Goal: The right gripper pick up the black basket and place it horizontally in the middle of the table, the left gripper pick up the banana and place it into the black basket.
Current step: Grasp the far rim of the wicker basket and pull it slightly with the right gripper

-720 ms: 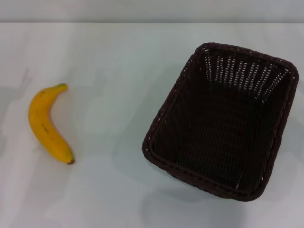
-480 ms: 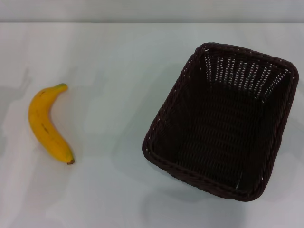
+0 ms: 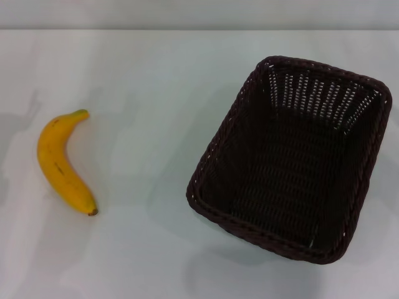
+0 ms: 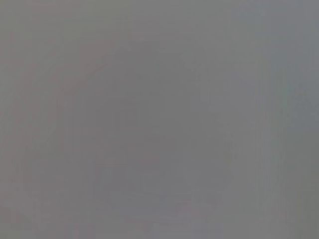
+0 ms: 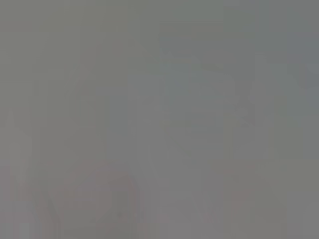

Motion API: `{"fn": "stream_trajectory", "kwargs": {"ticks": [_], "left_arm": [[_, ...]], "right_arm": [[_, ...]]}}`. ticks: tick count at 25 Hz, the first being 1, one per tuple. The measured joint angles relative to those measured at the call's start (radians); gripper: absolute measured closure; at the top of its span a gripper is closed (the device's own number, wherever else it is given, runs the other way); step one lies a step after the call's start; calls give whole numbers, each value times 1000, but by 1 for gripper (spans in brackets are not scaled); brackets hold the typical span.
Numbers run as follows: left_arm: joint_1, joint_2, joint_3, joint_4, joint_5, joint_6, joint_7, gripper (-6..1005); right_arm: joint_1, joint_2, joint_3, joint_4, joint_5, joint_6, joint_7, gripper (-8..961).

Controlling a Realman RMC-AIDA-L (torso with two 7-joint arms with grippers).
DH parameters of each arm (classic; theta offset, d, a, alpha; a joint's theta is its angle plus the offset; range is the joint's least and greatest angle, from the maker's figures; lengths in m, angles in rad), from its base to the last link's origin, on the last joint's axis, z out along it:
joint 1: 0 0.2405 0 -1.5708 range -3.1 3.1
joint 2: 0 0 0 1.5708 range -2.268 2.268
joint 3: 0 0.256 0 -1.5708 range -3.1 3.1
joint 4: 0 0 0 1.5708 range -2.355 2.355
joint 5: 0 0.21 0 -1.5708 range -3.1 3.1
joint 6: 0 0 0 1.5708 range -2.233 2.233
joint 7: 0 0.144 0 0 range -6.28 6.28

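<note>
The black basket (image 3: 293, 159) stands on the right side of the white table (image 3: 149, 81) in the head view. It is a large dark woven rectangle, set at a slant, and it is empty. The yellow banana (image 3: 60, 163) lies on the left side of the table, its greenish stem pointing away from me and its dark end toward me. Neither gripper shows in the head view. Both wrist views show only a flat grey field, with no object or fingers in them.
The table's far edge (image 3: 199, 29) runs along the top of the head view against a pale wall. A wide stretch of bare tabletop lies between the banana and the basket.
</note>
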Motion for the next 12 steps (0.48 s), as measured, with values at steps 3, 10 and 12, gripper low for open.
{"fn": "stream_trajectory", "kwargs": {"ticks": [3, 10, 12], "left_arm": [[0, 0, 0, 0, 0, 0, 0, 120], [-8, 0, 3, 13, 0, 27, 0, 119], [-10, 0, 3, 14, 0, 30, 0, 119]], "right_arm": [[12, -4, -2, -10, -8, 25, 16, 100], [55, -45, -9, -144, -195, 168, 231, 100], [72, -59, -9, -203, -281, 209, 317, 100]]}}
